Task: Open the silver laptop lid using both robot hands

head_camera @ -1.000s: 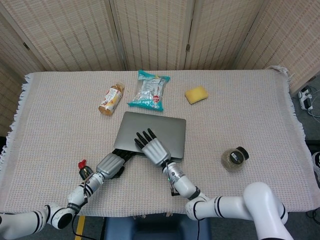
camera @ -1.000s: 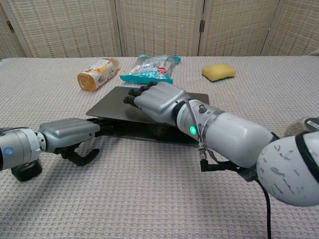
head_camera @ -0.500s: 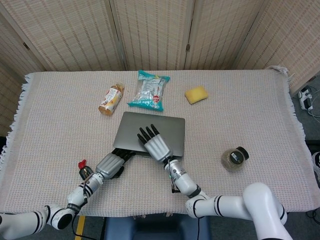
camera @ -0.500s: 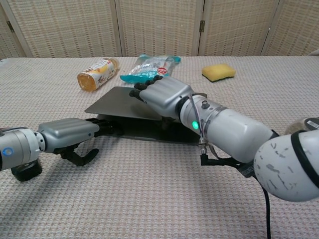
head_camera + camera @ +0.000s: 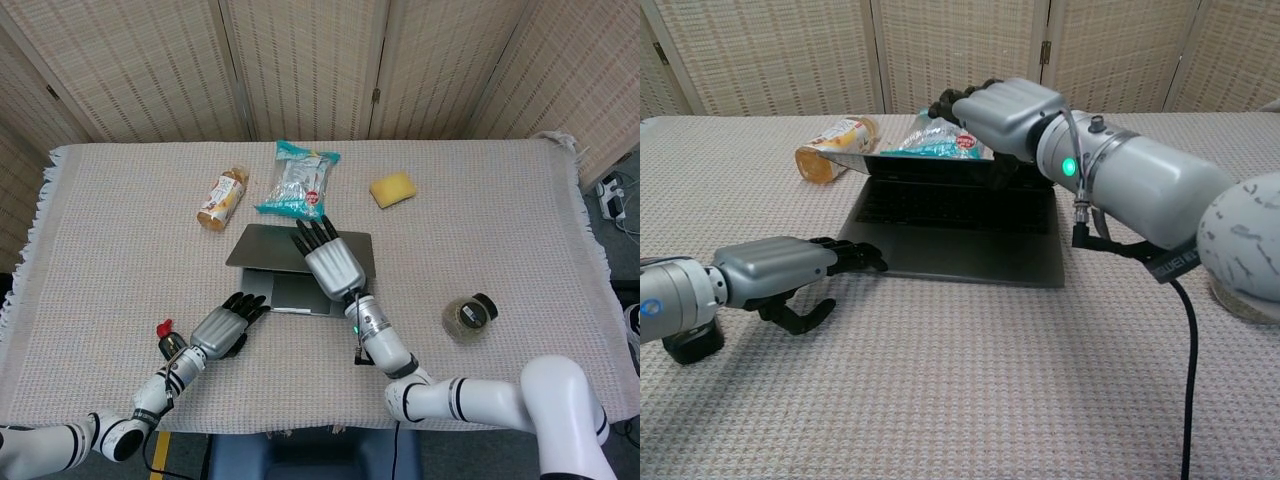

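Observation:
The silver laptop [image 5: 290, 292] lies near the table's front middle, with its lid [image 5: 265, 248] raised part way. The chest view shows the dark keyboard [image 5: 955, 208] and the lid's edge [image 5: 910, 162] above it. My right hand [image 5: 330, 262] grips the lid's free edge from above; in the chest view this right hand [image 5: 1005, 108] has its fingers stretched out past that edge. My left hand [image 5: 225, 323] lies flat on the cloth, and the left hand's [image 5: 780, 270] fingertips [image 5: 860, 258] touch the base's front left corner.
Behind the laptop lie an orange bottle [image 5: 222, 197], a teal snack bag [image 5: 297, 180] and a yellow sponge [image 5: 393, 188]. A lidded jar [image 5: 470, 317] stands at the right front. A small red-and-black object [image 5: 166, 335] sits by my left wrist.
My right hand has lifted the lid from almost flat to part way open and moved away from me with it. The left hand has stayed at the base's corner.

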Robot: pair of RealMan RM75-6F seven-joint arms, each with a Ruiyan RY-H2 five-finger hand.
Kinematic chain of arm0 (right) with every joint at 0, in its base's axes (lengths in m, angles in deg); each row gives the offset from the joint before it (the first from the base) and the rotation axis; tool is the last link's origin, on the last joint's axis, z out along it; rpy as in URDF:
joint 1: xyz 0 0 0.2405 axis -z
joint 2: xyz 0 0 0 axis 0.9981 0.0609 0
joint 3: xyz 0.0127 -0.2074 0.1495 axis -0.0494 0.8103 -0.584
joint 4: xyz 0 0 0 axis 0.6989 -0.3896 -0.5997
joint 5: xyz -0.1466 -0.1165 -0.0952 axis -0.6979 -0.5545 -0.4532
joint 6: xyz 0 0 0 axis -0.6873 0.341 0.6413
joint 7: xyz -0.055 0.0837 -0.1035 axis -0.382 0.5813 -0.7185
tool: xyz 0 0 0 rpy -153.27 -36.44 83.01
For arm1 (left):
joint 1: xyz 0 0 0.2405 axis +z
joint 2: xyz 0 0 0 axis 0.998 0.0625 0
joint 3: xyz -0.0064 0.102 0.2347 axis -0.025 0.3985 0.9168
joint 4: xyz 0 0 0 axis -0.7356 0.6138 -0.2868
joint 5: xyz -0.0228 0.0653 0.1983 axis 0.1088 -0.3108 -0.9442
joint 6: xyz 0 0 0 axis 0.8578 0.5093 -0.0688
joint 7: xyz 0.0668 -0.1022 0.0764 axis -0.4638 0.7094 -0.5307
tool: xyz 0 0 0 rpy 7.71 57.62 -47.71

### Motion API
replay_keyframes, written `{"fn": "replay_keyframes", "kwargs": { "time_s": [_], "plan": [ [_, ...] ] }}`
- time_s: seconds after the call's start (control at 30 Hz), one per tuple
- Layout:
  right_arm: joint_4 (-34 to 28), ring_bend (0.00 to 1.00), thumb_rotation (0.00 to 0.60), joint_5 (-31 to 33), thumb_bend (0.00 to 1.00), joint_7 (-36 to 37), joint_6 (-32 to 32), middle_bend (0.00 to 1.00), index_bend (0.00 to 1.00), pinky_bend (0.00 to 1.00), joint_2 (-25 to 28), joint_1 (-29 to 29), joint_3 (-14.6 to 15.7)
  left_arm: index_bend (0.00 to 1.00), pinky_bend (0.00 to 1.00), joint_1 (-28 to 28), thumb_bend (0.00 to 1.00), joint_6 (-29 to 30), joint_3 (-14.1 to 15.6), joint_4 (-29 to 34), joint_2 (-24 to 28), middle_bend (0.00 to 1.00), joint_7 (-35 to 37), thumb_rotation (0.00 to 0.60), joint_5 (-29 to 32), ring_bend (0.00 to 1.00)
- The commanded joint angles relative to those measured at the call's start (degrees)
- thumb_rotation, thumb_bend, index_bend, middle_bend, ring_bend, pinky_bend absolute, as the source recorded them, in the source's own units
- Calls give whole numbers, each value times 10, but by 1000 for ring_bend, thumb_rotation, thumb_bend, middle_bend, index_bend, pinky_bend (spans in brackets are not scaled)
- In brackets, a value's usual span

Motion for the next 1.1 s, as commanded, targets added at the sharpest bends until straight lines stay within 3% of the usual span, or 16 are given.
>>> {"fn": "replay_keyframes", "kwargs": {
  "time_s": [0.03,0.33,1.1],
  "plan": [
    [-4,0,600,13,550,4,1,0,0,0,13,-3,-12,66,0,-1,735,0,0,2,1,20,-1,600,1,0],
    [8,0,600,50,550,18,16,0,0,0,36,-17,-34,67,0,-6,735,-3,-1,6,0,23,-14,600,8,0],
    [127,0,600,159,550,21,56,0,0,0,37,-84,-73,72,0,-6,736,3,4,13,3,30,-24,600,14,0]
  ]
}}
